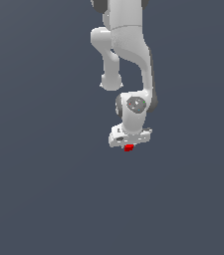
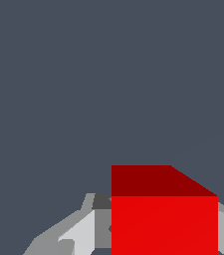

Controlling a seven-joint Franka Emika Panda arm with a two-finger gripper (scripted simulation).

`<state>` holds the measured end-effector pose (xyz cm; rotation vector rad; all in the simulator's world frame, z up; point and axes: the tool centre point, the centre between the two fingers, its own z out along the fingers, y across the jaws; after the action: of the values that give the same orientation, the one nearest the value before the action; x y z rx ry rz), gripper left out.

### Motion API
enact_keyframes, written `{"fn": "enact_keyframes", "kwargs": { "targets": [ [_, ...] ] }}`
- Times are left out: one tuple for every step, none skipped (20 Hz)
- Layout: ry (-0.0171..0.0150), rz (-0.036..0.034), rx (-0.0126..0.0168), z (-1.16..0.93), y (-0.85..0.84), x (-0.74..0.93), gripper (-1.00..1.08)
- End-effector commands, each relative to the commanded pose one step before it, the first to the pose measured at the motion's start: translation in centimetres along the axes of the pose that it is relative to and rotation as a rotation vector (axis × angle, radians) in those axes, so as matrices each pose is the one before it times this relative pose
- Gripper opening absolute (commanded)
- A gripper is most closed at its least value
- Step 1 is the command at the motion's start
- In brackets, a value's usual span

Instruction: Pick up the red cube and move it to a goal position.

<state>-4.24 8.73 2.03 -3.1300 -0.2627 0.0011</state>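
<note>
Bright red little cube (image 2: 164, 219) sits pinched between the white gripper (image 1: 129, 144) fingers, poking out just below them. Grip looks shallow, so a quick swing could probably shake it loose.

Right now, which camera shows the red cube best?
The wrist view: the red cube shows up large between the gripper fingers. The exterior view shows only a red speck under the gripper.

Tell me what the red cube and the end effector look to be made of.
Red cube: flat, uniform matte red, no texture or gloss; the material cannot be told in this render, perhaps plastic. End effector: smooth white and grey shell with soft shading, like painted plastic or metal; which one is unclear.
</note>
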Motion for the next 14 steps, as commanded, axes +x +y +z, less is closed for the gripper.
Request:
{"fn": "enact_keyframes", "kwargs": {
  "targets": [
    [0.00059, -0.00010, -0.00007, 0.032, -0.001, 0.027, -1.00],
    [0.00000, 0.00000, 0.00000, 0.000, 0.000, 0.000, -1.00],
    [0.00000, 0.00000, 0.00000, 0.000, 0.000, 0.000, -1.00],
    [0.00000, 0.00000, 0.00000, 0.000, 0.000, 0.000, -1.00],
    [0.00000, 0.00000, 0.00000, 0.000, 0.000, 0.000, -1.00],
    [0.00000, 0.00000, 0.00000, -0.052, -0.001, -0.026, -1.00],
    [0.00000, 0.00000, 0.00000, -0.024, 0.006, -0.005, -1.00],
    [0.00000, 0.00000, 0.00000, -0.071, 0.019, -0.016, -1.00],
    [0.00000, 0.00000, 0.00000, -0.118, 0.031, -0.026, -1.00],
    [0.00000, 0.00000, 0.00000, -0.166, 0.043, -0.037, -1.00],
    [0.00000, 0.00000, 0.00000, -0.214, 0.056, -0.047, -1.00],
    [0.00000, 0.00000, 0.00000, -0.261, 0.068, -0.058, -1.00],
    [0.00000, 0.00000, 0.00000, -0.310, 0.081, -0.068, -1.00],
    [0.00000, 0.00000, 0.00000, -0.358, 0.094, -0.079, -1.00]
  ]
}}
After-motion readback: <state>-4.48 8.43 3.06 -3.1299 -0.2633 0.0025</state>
